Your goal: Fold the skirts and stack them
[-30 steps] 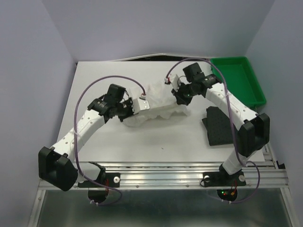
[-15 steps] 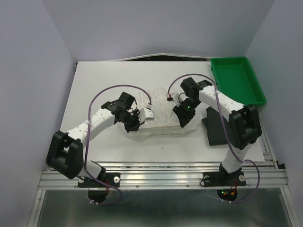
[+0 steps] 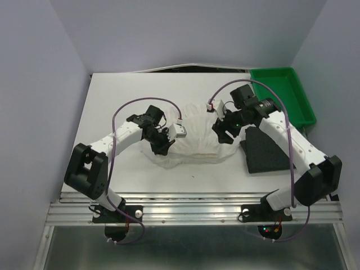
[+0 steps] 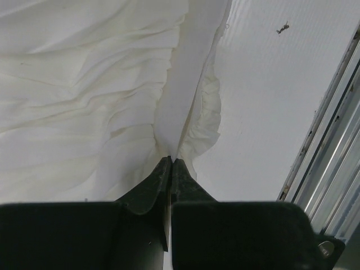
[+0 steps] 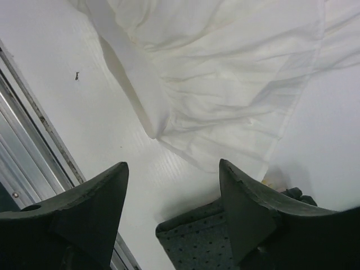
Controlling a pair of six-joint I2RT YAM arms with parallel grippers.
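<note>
The white crinkly skirt (image 3: 197, 135) lies spread in the middle of the table, also filling the left wrist view (image 4: 84, 84) and the top of the right wrist view (image 5: 225, 73). My left gripper (image 3: 162, 144) is at its left end, its jaws (image 4: 170, 161) shut on the skirt's folded edge. My right gripper (image 3: 225, 133) hovers open just off the skirt's right end, nothing between its fingers (image 5: 172, 169). The dark speckled skirt (image 3: 264, 149) lies folded to the right, a corner of it (image 5: 197, 242) under the right gripper. The yellow floral skirt is not clearly in view.
A green tray (image 3: 280, 95) stands at the back right corner. The metal rail (image 3: 191, 205) (image 4: 332, 140) runs along the table's near edge, close to both grippers (image 5: 34, 129). A small dark speck (image 3: 192, 176) lies on the table.
My right gripper has opened, let go of the white skirt and drawn back to the right. The left gripper has carried its edge toward the near side; the skirt now lies flatter.
</note>
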